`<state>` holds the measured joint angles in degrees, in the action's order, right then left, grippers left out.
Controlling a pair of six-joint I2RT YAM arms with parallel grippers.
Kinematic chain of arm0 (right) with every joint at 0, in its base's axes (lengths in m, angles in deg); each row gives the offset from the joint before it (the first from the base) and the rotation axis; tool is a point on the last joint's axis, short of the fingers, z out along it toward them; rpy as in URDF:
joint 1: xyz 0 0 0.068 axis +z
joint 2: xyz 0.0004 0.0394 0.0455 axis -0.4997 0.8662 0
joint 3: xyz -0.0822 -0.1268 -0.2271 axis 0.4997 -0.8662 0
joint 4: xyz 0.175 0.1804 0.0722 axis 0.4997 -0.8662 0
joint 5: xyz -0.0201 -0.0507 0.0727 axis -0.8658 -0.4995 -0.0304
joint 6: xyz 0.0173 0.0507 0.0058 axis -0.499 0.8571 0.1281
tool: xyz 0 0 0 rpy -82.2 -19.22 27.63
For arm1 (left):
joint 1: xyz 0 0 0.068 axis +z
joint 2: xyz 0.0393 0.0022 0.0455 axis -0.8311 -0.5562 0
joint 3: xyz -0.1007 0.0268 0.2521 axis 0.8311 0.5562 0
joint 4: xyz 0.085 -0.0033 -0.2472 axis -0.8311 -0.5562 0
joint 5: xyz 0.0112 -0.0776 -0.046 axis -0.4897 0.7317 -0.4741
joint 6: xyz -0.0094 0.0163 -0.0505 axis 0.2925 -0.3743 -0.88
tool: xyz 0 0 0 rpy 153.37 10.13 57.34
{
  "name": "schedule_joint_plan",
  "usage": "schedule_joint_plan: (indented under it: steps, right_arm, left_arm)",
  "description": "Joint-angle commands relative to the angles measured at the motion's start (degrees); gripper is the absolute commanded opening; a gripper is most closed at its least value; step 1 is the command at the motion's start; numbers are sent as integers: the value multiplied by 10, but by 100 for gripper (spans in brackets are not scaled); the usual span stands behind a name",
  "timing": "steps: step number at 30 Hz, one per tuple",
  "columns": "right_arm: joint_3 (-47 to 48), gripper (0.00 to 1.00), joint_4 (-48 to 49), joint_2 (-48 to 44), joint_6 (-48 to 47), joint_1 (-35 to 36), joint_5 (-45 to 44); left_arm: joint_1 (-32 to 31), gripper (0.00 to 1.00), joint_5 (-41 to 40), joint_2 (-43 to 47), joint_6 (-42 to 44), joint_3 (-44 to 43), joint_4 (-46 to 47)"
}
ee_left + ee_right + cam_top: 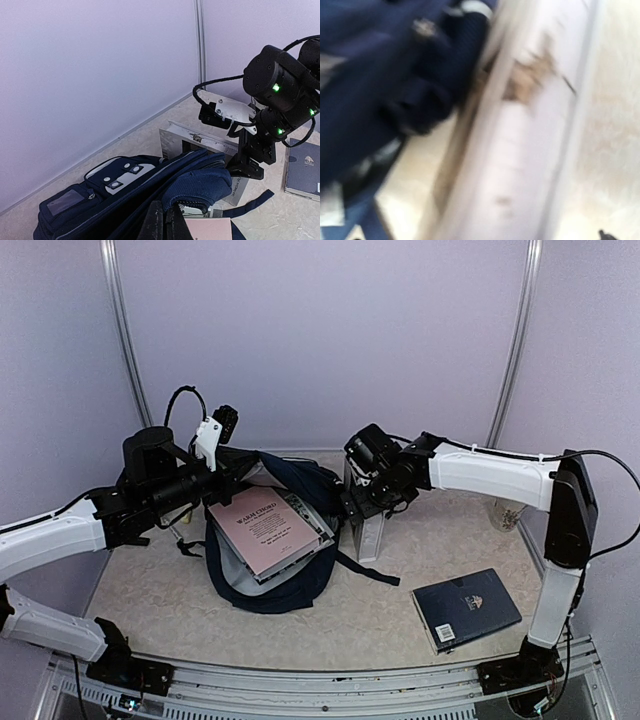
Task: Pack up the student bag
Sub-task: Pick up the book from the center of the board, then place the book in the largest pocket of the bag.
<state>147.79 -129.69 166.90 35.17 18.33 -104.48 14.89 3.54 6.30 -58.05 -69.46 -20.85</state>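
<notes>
Tabletop: student bag apparently in left tool.

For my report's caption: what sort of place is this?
Probably a robot test booth: plain lilac wall panels on metal posts, and two arms bolted to a table with a backpack.

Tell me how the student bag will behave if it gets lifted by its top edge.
Likely floppy: the student bag is soft fabric that lies slumped on the table, so it should sag rather than keep shape. Probably heavy, with the pink book and seemingly another under it lying in its opening. Its loose strap may drag or snag.
</notes>
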Motion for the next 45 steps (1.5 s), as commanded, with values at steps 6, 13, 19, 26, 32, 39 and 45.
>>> schedule_joint_plan:
  steps: [6, 13, 19, 26, 32, 39, 45]
  right_arm:
    - [-94, 78, 91, -43, 42, -35, 109]
    - [-96, 41, 90, -63, 44, -37, 97]
    - [-101, 37, 66, -128, 36, -42, 90]
    - [-143, 31, 66, -289, -11, -56, 214]
    - [-206, 28, 162, -443, -36, -63, 374]
    - [-307, 25, 369, -444, 32, -31, 691]
    - [-317, 28, 378, -345, 24, 52, 794]
  left_arm:
    - [-1, 0, 18, 7, 2, -31, 39]
    - [-1, 0, 17, 8, 3, -31, 39]
    - [-1, 0, 12, 10, 4, -31, 39]
    - [9, 0, 1, 12, 1, -30, 40]
    - [25, 0, -2, 13, -5, -28, 44]
    - [37, 0, -5, 8, -5, -25, 47]
    - [42, 0, -3, 8, -6, -24, 50]
